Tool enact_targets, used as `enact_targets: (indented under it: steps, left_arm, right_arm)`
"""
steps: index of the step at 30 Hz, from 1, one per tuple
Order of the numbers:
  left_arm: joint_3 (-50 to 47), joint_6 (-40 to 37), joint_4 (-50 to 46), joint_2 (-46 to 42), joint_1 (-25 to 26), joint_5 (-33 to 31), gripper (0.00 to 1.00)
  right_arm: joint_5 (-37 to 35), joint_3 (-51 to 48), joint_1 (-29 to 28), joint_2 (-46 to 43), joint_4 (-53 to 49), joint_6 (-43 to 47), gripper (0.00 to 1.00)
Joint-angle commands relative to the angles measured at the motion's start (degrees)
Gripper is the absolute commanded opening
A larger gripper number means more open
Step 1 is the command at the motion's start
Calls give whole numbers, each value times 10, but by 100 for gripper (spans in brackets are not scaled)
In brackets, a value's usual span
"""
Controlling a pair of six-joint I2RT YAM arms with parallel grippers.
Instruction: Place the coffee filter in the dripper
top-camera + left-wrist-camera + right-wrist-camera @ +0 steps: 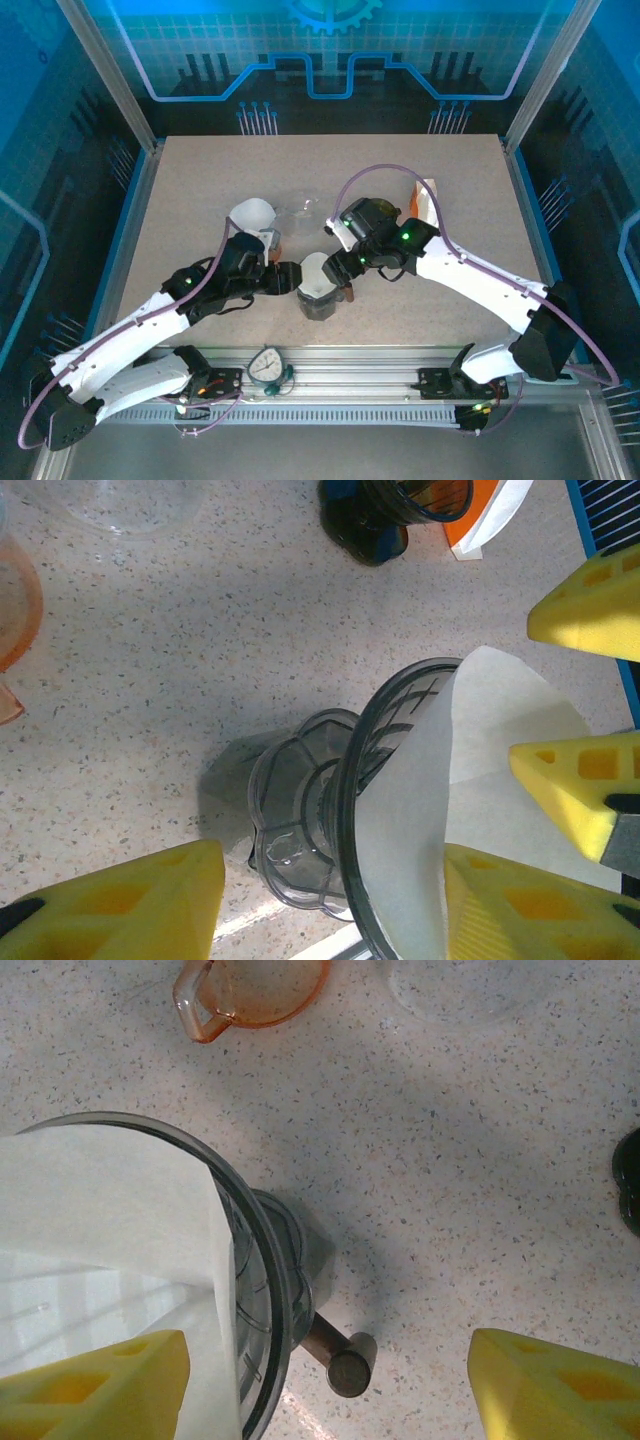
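**What the arms and picture edges keep from sight**

From overhead, the dripper (320, 305) is partly covered by the left arm (190, 300) and the right arm (480, 275). The right arm also blocks part of the packet (428, 195) behind it, and the packet's print is too small to read.

At the left wrist, the cup (12, 610) is cut by the left edge. A clear vessel (110, 498) and a dark object (385, 520) are cut by the top, and I can't say what the dark one is. Whether the left fingers (120, 905) press the dripper is unclear.

At the right wrist, the filter (100, 1220) runs off the left edge.
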State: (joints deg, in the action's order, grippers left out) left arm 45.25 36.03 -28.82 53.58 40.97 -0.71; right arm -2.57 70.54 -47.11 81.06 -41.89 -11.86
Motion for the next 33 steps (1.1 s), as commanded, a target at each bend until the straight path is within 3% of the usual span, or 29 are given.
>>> enact_targets:
  steps: [1, 12, 24, 33]
  left_arm:
    - [-3, 5, -5, -1, -4, 16, 57]
    - [-8, 8, 4, 10, -5, 26, 52]
    - [-15, 16, 11, -6, -8, 28, 50]
    - [-36, 22, 54, -24, -23, 57, 62]
  right_arm:
    - [7, 22, -10, 23, 8, 7, 76]
    - [-19, 62, -37, 97, -26, 38, 83]
    - [-53, 62, -45, 135, -38, 42, 83]
    - [-60, 60, -47, 145, -35, 38, 84]
